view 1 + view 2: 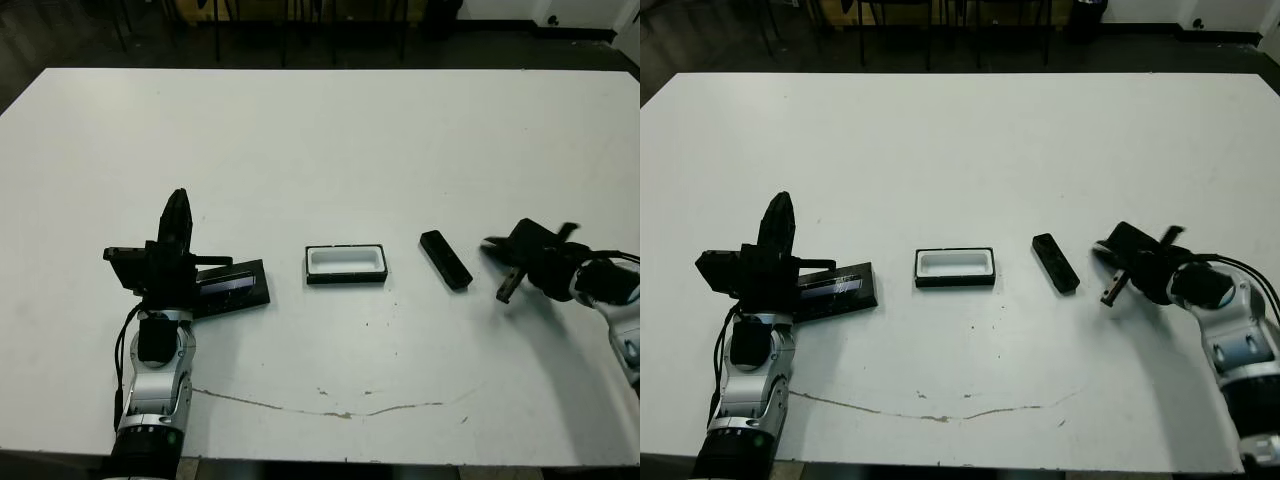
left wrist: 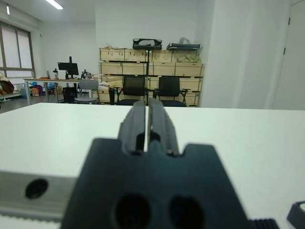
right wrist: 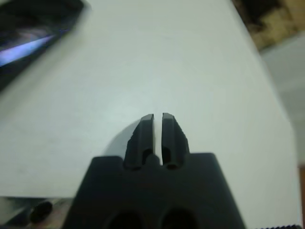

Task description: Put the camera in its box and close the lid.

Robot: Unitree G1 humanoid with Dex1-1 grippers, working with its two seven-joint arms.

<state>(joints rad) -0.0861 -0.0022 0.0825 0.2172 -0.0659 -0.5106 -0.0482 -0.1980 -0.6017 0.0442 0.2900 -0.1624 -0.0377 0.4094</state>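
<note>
Left gripper [image 1: 176,205]: fingers pressed together on nothing, pointing toward the far edge of the tabletop; it stands over the left end of the lid, toward the near left corner.
Lid [image 1: 232,287]: flat on the tabletop just right of the left arm, silvery strip up, long axis roughly parallel to the near edge, slightly skewed.
Box [image 1: 346,263]: open, white lining up, near the middle of the tabletop's width and closer to the near edge; long axis parallel to that edge; apart from lid and camera.
Camera [image 1: 446,259]: flat on the tabletop, right of the box; long axis slanted, far end toward the box, near end toward the right gripper.
Right gripper [image 1: 497,268]: fingers closed and empty, just right of the camera, not touching it.
Key relation: the camera lies to the left of the right gripper, which is much the nearer arm; I judge it must open and turn across the bar's narrow width.
Room: bare tabletop all round; right edge well clear; short leftward carry to the box.
</note>
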